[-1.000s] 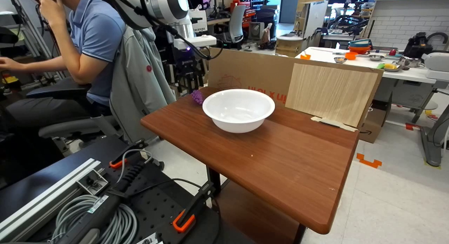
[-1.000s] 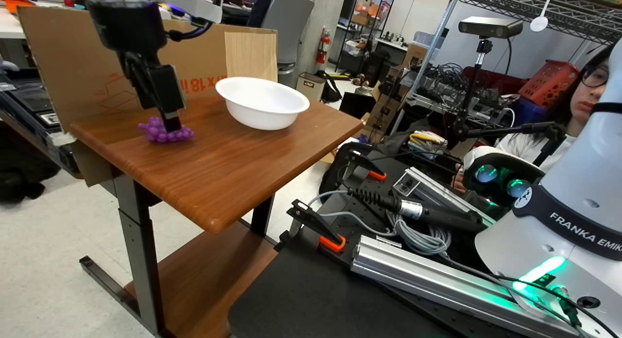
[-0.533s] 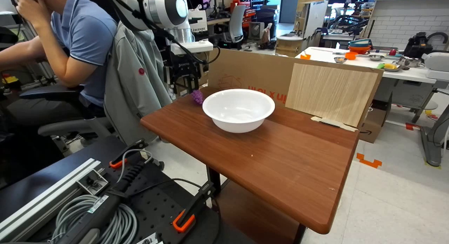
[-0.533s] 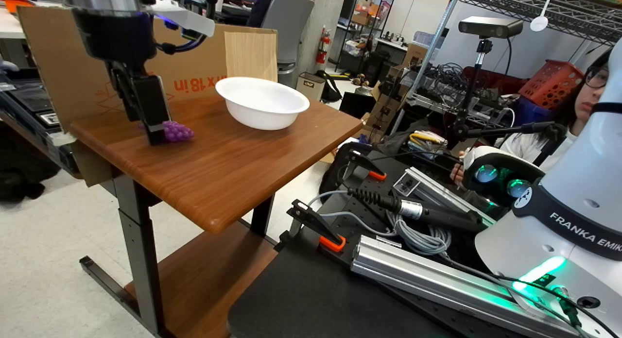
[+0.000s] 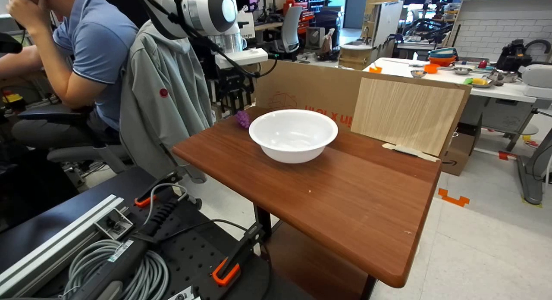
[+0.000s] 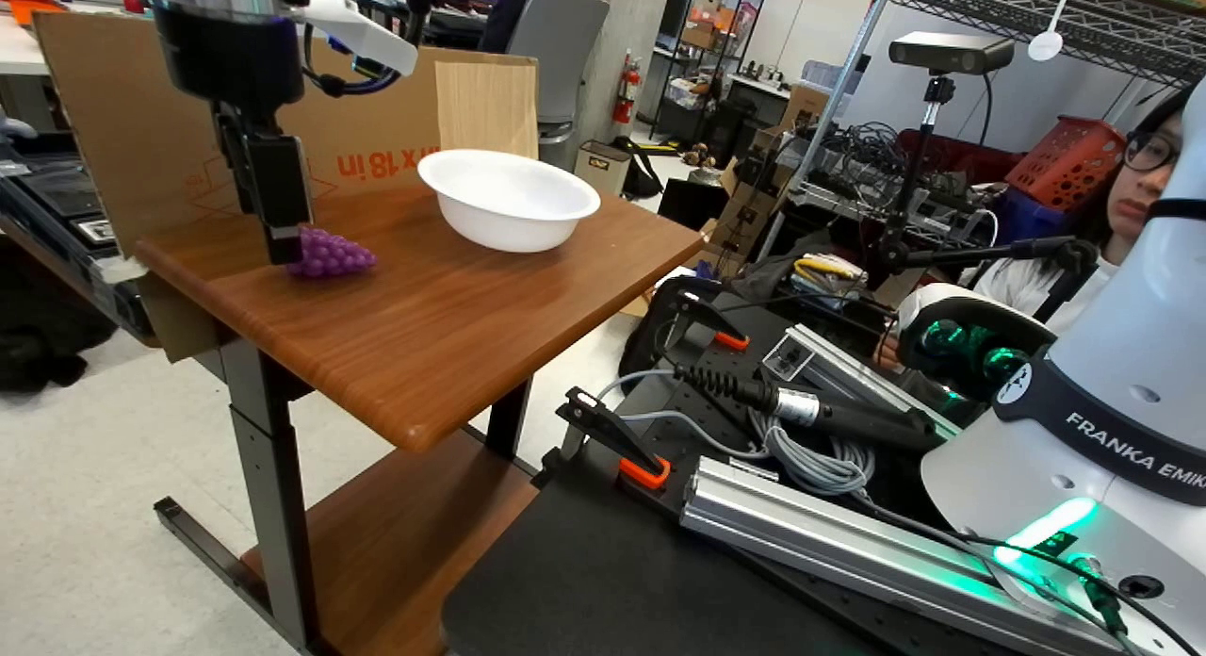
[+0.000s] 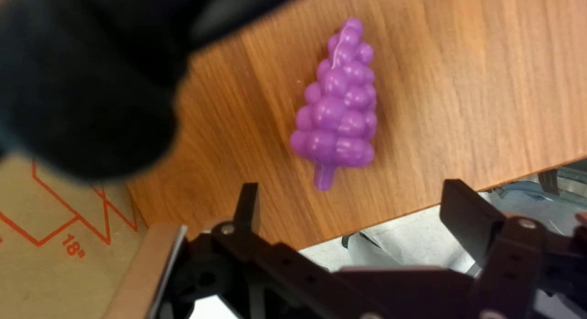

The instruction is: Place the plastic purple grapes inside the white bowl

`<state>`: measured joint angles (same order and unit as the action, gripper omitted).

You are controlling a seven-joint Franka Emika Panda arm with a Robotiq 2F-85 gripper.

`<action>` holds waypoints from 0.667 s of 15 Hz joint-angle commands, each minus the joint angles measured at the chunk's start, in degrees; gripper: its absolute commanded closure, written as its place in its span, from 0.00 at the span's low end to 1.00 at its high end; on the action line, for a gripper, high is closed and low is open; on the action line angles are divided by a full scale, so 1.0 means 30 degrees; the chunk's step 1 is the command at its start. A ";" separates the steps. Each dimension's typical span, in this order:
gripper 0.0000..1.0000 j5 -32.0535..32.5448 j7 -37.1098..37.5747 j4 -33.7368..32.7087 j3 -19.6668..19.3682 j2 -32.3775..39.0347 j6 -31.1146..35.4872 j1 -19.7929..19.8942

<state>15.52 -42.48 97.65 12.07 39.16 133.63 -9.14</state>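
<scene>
In the wrist view, the plastic purple grapes (image 7: 337, 103) lie on the bench (image 7: 458, 80), and their short stem (image 7: 324, 177) points down. The pincer (image 7: 352, 195) is below them in this view. Its fingers (image 7: 246, 206) are spread wide from each other, one to the left of the stem and one to the right of it. Left of the grapes is a dark blurred shape (image 7: 78, 94), which I cannot name. Lower and farther left of them, there is cardboard (image 7: 55, 273) with red print.

In an exterior view, the white bowl (image 6: 513, 222) stands upright on the bench, to the right of the grapes, near but apart; the grapes are therefore outside the bowl. A finger of the pincer is in front of an end of the grapes; whether it touches them, I cannot tell. The robot's white base (image 6: 1003, 467) is well apart from the grapes, on the right.

In an exterior view, the pincer is just above the grapes and a little to the left. Farther to the right of the grapes, a pale wood-grain panel (image 5: 405, 114) stands against the cardboard. To the left of the grapes, a person (image 5: 101, 50) in a blue shirt sits.
</scene>
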 commanded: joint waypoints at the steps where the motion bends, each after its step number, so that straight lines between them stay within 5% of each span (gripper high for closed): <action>1: 0.00 -0.0138 0.0496 0.0675 -0.0224 -0.0107 0.0604 0.0245; 4: 0.00 -0.0126 0.0783 0.0635 -0.0436 0.0226 0.0353 0.0377; 5: 0.25 -0.0069 0.0870 0.0460 -0.0545 0.0475 0.0197 0.0379; 7: 0.32 -0.0123 0.0997 0.0126 -0.0622 0.0972 0.0068 0.0431; 10: 0.58 -0.0192 0.1053 0.0080 -0.0562 0.1136 0.0193 0.0577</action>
<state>15.52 -39.89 99.15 10.14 41.10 133.79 -7.85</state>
